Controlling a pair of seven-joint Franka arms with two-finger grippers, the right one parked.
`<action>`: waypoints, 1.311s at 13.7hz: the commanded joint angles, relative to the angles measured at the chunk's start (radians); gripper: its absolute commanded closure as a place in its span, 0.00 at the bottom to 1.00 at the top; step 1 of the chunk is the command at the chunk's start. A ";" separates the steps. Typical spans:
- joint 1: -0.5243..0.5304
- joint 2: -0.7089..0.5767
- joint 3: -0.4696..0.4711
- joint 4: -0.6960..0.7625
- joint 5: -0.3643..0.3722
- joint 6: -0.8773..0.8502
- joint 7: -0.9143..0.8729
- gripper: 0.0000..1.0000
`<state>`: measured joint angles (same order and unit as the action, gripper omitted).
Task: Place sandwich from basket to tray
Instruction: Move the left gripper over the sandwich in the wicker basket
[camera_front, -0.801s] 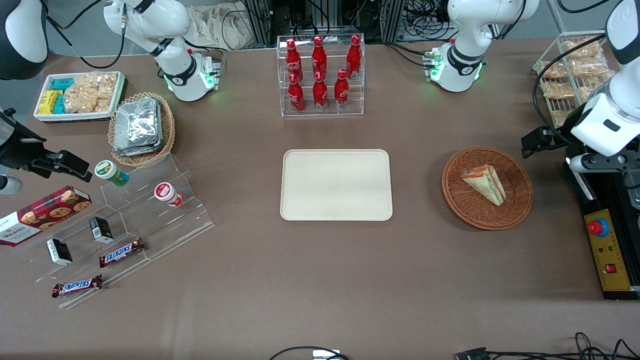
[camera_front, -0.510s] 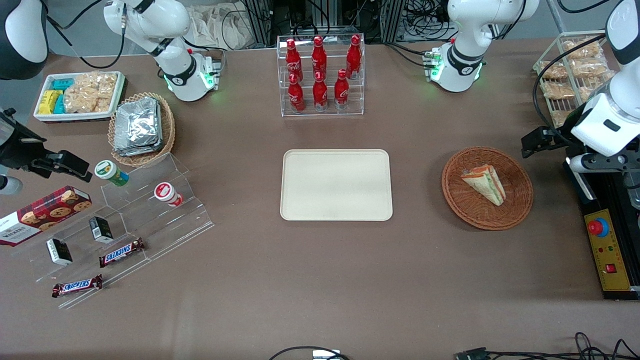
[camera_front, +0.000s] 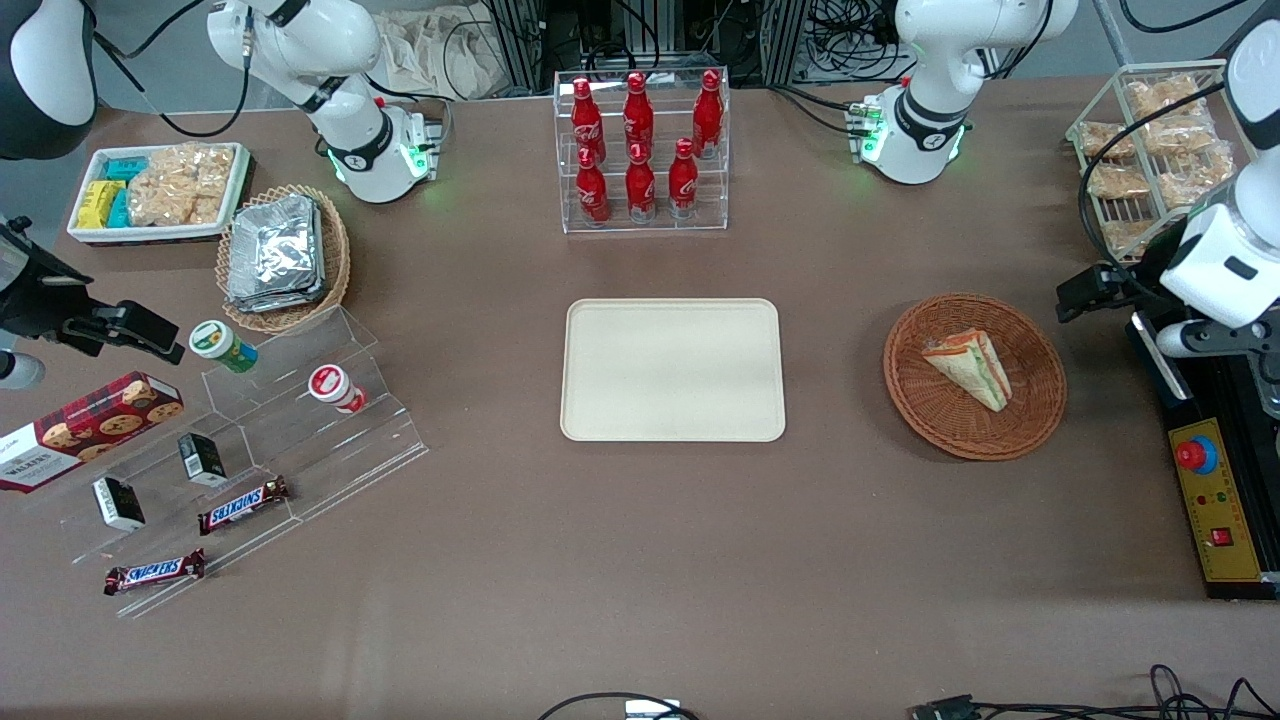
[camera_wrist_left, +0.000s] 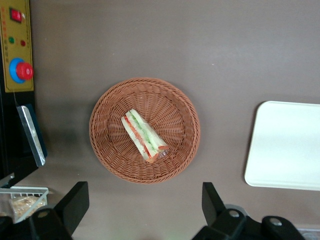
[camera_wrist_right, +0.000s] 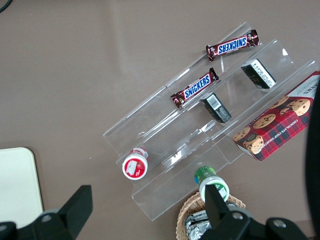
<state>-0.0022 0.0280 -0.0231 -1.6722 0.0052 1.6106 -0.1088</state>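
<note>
Plainly, the sandwich (camera_front: 968, 368) is a triangular wedge of white bread with red-orange and green layers showing along its cut face, and it lies on its side in the middle of the round reddish-brown wicker basket (camera_front: 1040, 415), touching the weave and nothing else. In the left wrist view the same sandwich (camera_wrist_left: 144, 136) sits diagonally on the basket's (camera_wrist_left: 110, 105) floor, with a glint of clear wrap at one corner.

The gripper (camera_wrist_left: 142, 206) hangs high above the table (camera_front: 640, 560), over the basket's edge toward the working arm's end, and its two dark fingers (camera_wrist_left: 74, 202) stand spread wide apart, gripping nothing and touching nothing. In the front view the arm's wrist shows at the table's working-arm end, beside the basket and clear of it.

The basket stands on the brown table, well apart from the cream-beige tray (camera_front: 672, 370), which lies flat at the middle of the table with a bare inside. Near the basket, at the table's working-arm edge, a yellow control panel (camera_front: 1215, 500) with a red button is part of a black machine. Farther from the front camera than the tray, a clear rack of red bottles (camera_front: 641, 150) stands upright near the table's edge.
</note>
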 joint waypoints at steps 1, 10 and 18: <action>0.013 -0.078 -0.008 -0.180 0.015 0.131 -0.124 0.00; 0.013 -0.194 -0.009 -0.590 0.019 0.460 -0.359 0.00; 0.025 -0.160 -0.008 -0.832 0.021 0.805 -0.439 0.00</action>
<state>0.0054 -0.1209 -0.0240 -2.4434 0.0100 2.3401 -0.5258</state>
